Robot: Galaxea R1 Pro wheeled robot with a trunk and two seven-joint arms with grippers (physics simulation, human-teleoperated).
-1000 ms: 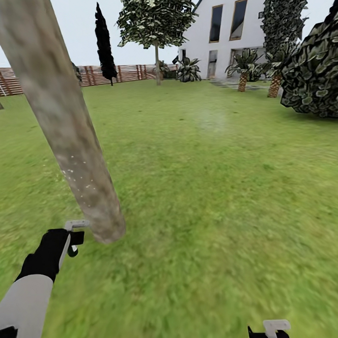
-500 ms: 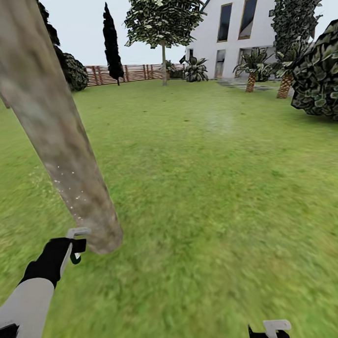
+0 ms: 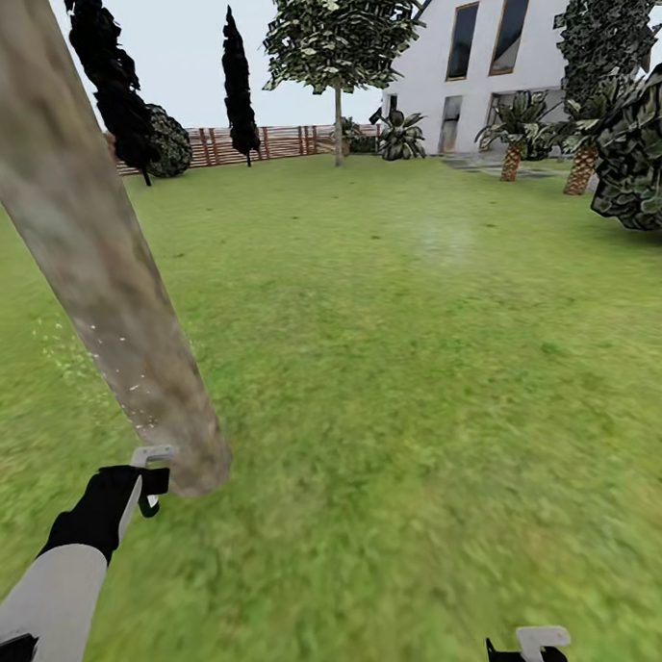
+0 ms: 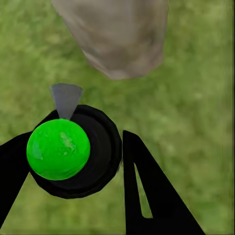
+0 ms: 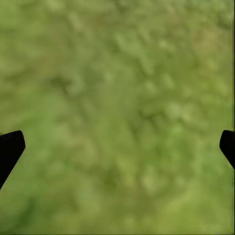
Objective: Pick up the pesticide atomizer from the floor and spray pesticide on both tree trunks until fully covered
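Grass floor [image 3: 421, 414]; left hand [image 3: 145, 479] clamped on pesticide atomizer [image 4: 68, 152], just beside tree trunk [image 3: 107, 283] base.

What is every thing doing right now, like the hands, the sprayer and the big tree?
left gripper: shut on the pesticide atomizer.
pesticide atomizer: held, nozzle towards the trunk base.
right gripper: open, empty, over grass.
tree trunk: whitish pesticide specks low down, bare bark above.

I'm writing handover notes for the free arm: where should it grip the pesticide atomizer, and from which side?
Grip the round dark body of the pesticide atomizer below its bright green top, coming from the side opposite the left gripper, clear of the nozzle facing the tree trunk.
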